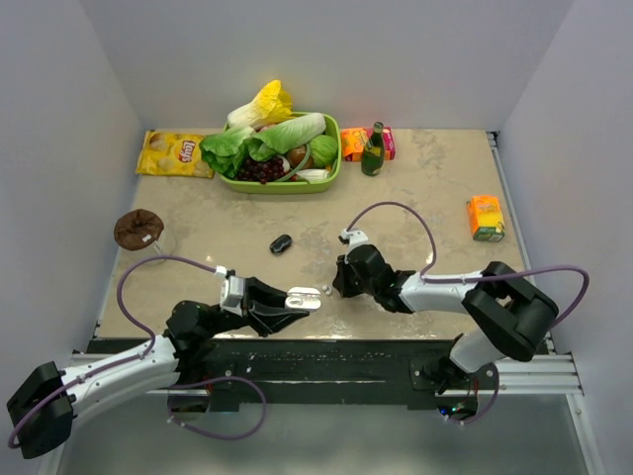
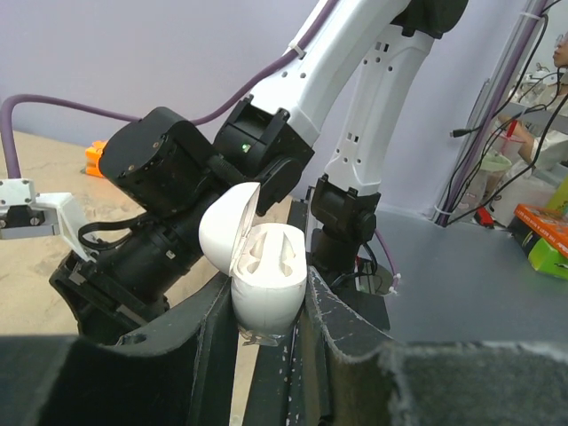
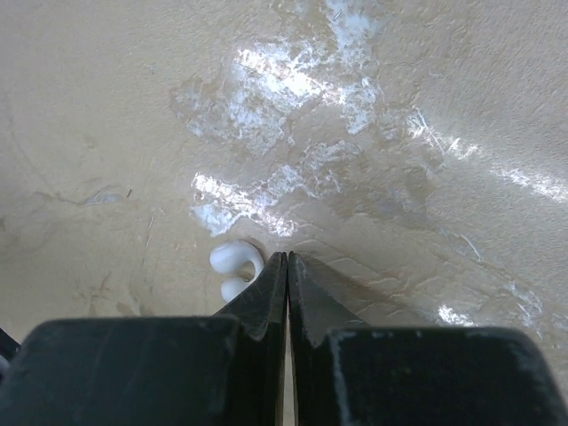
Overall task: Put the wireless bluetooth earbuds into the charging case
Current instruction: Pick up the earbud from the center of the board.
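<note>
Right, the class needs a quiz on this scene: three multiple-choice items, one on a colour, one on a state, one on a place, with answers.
1. What colour is the charging case in the left gripper's fingers? A black; B white; C orange.
2. Its lid is: A open; B shut; C missing.
3. Where is the white earbud? A in the case; B on the table beside the right gripper's shut fingers; C pinched between those fingers.
Answers: 1 B, its shell is white. 2 A, the lid is tipped back off the sockets. 3 B, it lies just beside the fingertips.
</note>
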Controlling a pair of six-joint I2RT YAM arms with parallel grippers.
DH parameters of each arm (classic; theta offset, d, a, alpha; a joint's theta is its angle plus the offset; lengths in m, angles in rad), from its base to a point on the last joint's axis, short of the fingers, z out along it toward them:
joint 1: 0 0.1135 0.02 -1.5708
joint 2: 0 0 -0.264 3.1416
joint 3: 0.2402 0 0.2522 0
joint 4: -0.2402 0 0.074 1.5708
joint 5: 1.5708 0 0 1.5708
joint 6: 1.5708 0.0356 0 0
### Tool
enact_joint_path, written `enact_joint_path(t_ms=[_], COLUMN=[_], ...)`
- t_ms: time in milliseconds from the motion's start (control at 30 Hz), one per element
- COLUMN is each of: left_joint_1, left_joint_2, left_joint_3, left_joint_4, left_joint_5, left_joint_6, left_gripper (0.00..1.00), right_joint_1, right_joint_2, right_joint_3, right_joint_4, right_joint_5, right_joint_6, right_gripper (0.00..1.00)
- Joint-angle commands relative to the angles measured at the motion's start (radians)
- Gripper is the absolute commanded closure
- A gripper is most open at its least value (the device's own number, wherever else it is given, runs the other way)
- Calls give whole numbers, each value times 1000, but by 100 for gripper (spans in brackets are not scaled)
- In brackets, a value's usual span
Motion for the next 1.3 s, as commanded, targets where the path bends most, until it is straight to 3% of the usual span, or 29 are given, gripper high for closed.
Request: enact_joint_path(t_ms=[0, 33, 133, 233, 433, 1267], left_joint_1=[-5, -5, -5, -5, -5, -5], left_joint_2=[-12, -12, -10, 3, 5, 2], left_joint_3=[-66, -67, -66, -64, -66, -74], left_joint_4=[13, 12, 10, 25, 29, 30], left_joint_5=[-12, -13, -15, -10, -4, -10], left_joint_6=[26, 27, 31, 27, 21, 21], left_gripper=[100, 100, 100, 100, 100, 100], right_joint_1=[-1, 0, -1, -1, -1, -3], right_joint_2=[-75, -113, -166, -171, -82, -16], right_joint_3=[-17, -23, -40, -25, 7, 27], right_joint_4=[-7, -14, -23, -37, -21, 23], right_joint_5=[15, 21, 24, 9, -36, -63], right_joint_6=[-22, -21, -36, -68, -101, -119], right_gripper=[91, 81, 67, 61, 61, 60])
